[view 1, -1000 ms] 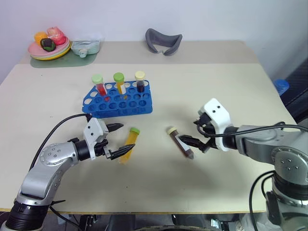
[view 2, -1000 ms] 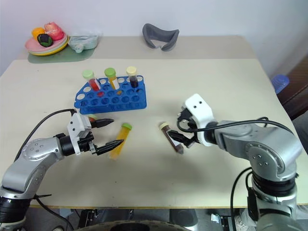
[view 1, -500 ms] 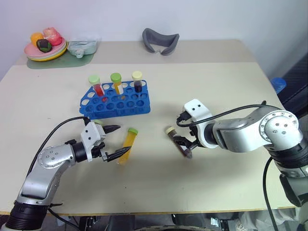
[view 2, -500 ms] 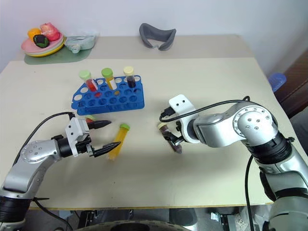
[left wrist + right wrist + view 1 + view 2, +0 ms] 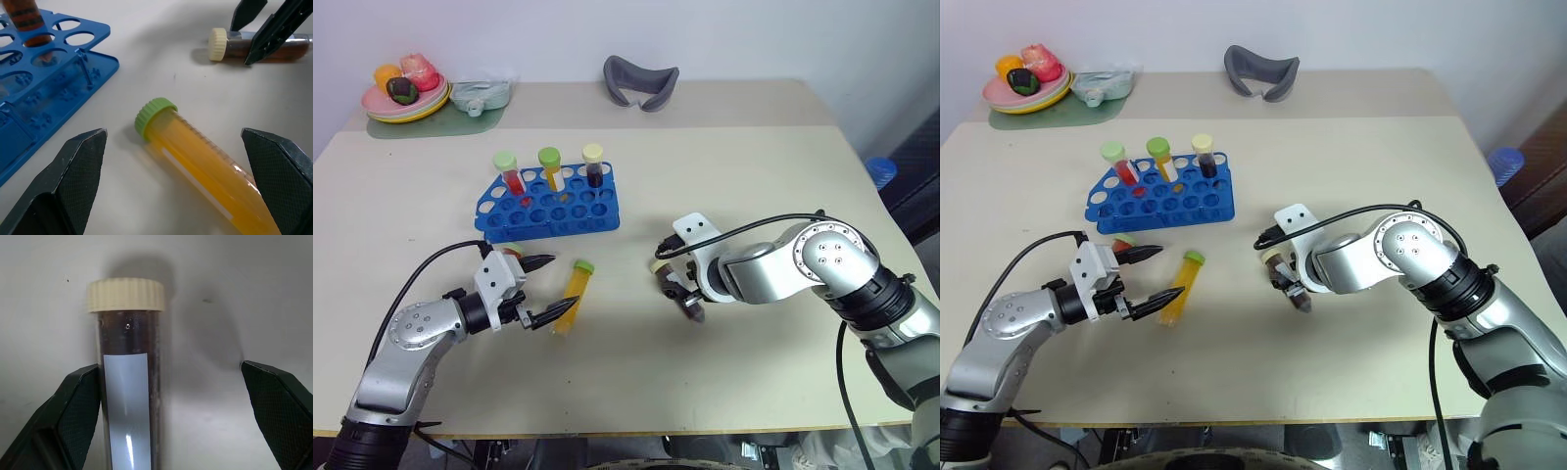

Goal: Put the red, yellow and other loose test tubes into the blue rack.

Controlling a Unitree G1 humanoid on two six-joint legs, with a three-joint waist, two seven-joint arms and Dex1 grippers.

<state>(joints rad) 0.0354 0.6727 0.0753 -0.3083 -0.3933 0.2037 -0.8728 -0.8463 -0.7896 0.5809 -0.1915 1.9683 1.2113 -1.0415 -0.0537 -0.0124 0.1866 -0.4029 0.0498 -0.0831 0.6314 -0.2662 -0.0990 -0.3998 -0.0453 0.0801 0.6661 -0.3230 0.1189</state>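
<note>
beige bench (image 5: 754,176), blue rack (image 5: 548,204) at back with three tubes upright. left tool (image 5: 546,290) apart, bracketing loose yellow tube (image 5: 571,295) for pickup. right tool (image 5: 1291,286) apart, straddling brown tube (image 5: 128,396) lying flat; neither gripped.

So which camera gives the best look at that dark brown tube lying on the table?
The right wrist view: the dark brown tube shows up close, with its pale cap and white label, between the open fingers. The left wrist view shows it lying farther off. In the head views the right gripper partly covers it.
</note>
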